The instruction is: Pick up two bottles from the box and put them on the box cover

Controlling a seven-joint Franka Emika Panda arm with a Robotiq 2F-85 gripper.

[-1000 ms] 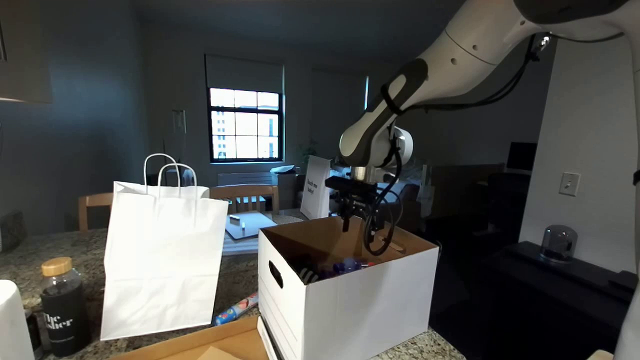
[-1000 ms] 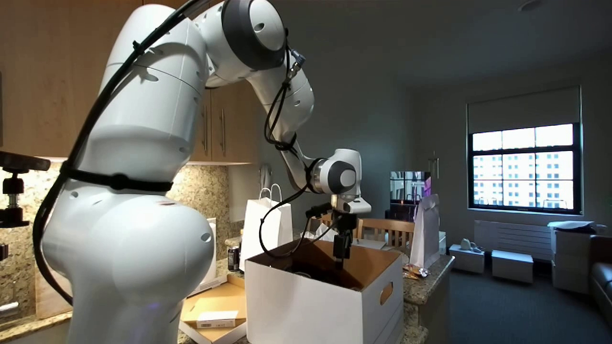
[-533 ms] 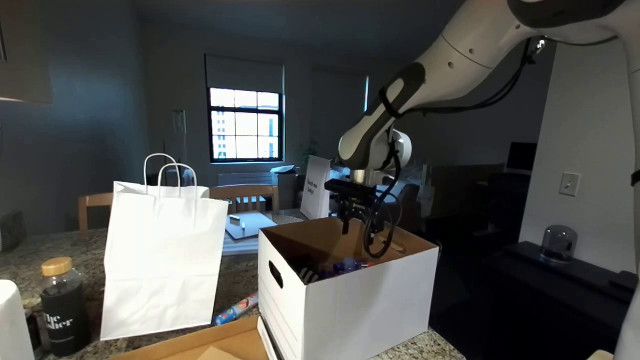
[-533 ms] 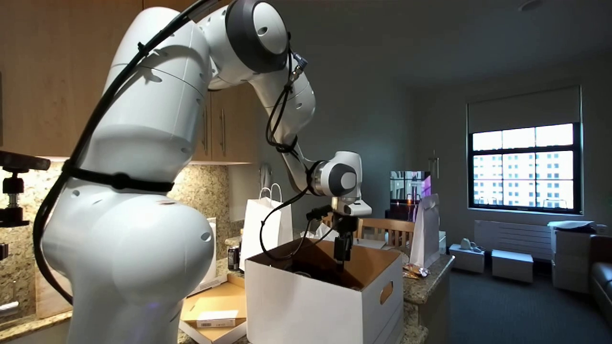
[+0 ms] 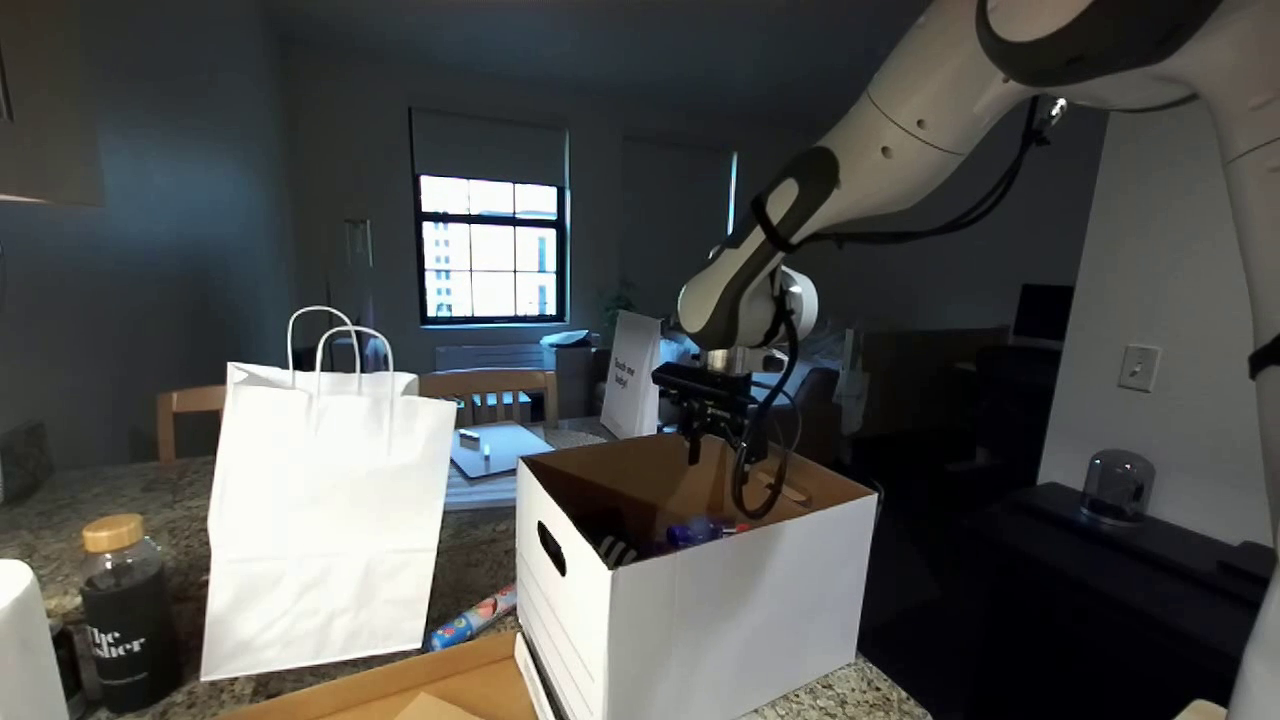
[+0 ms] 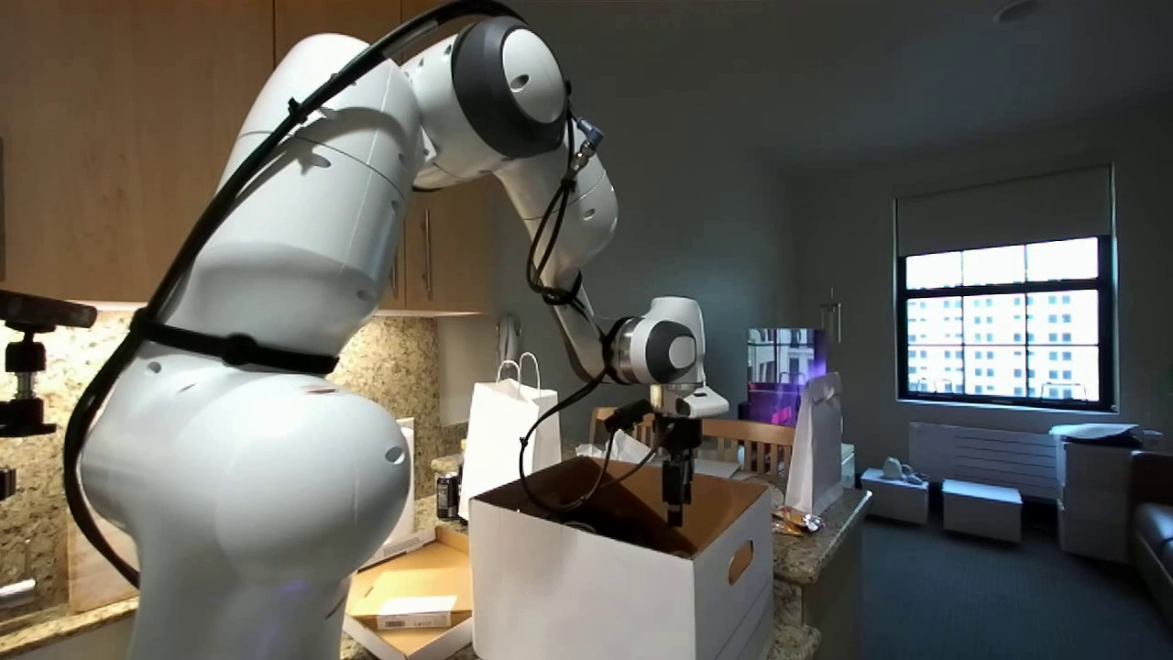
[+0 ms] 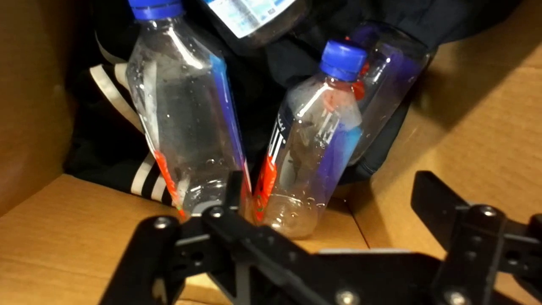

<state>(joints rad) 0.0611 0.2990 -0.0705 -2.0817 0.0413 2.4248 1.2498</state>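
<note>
The white box (image 5: 740, 610) stands on the counter and also shows in an exterior view (image 6: 586, 587). In the wrist view, clear bottles with blue caps lie in it: a large one (image 7: 182, 110) at left, a smaller one (image 7: 313, 140) in the middle, one (image 7: 394, 67) partly behind that, and a labelled one (image 7: 250, 17) cut off at the top. My gripper (image 7: 330, 186) is open and empty; it points down into the box (image 6: 675, 518), above the bottles' bottom ends. Its left finger overlaps the large bottle in view. The box cover (image 6: 449, 550), shallow and brown inside, lies beside the box.
Dark cloth with white stripes (image 7: 142, 173) lies under the bottles. The box's brown walls (image 7: 478, 140) stand close around the gripper. A white paper bag (image 5: 330, 520), a black bottle (image 5: 128, 620) and a blue tube (image 5: 470, 620) stand or lie on the counter. A flat carton piece (image 6: 412, 587) lies in the cover.
The arm has leaned forward. In an exterior view the gripper has moved to the right and slightly lower, toward the box's far wall. The gripper stays empty; the box has not moved.
</note>
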